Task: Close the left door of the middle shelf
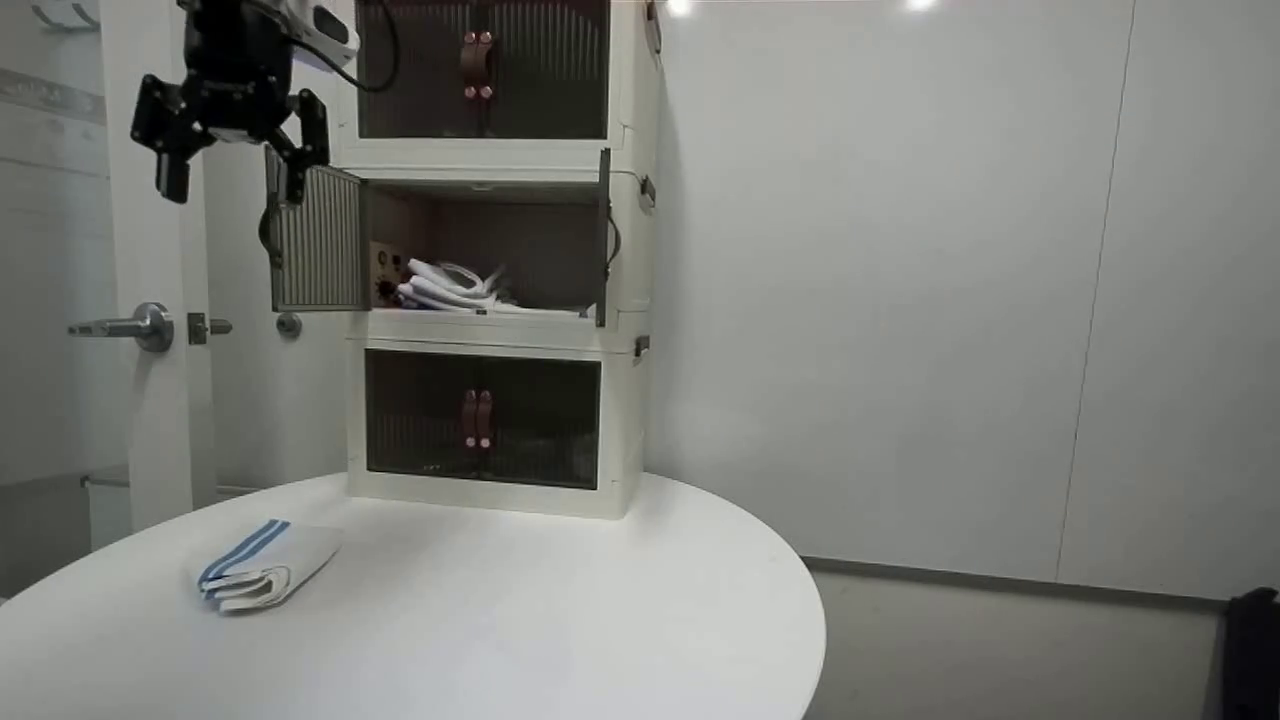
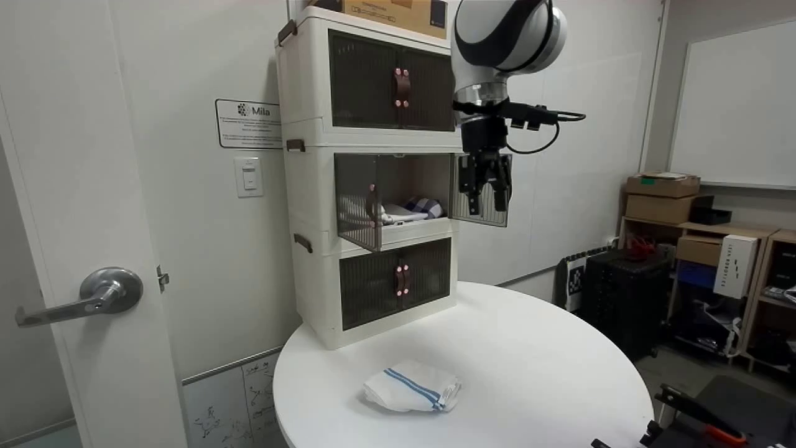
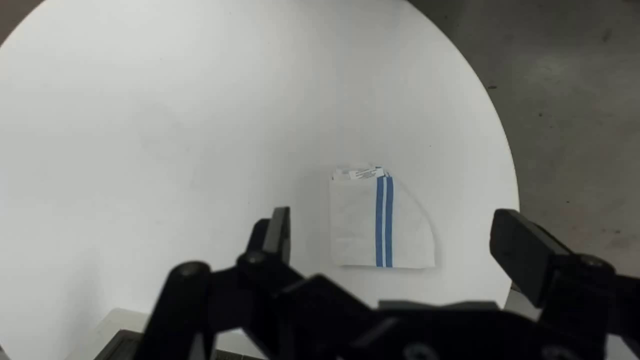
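Observation:
The left door of the middle shelf stands open, swung outward from its left hinge. It also shows in an exterior view, with its handle near the free edge. The right-hand twin door is open too, seen edge-on. My gripper is open and empty, above the table in front of the cabinet. One finger overlaps the left door's upper corner in that view; contact cannot be told. In an exterior view the gripper appears in front of the twin door. The wrist view shows its spread fingers but neither door.
A folded white towel with blue stripes lies on the round white table, below the gripper. White cloths lie inside the middle shelf. The top-tier doors and bottom-tier doors are shut. A wall stands beside the cabinet.

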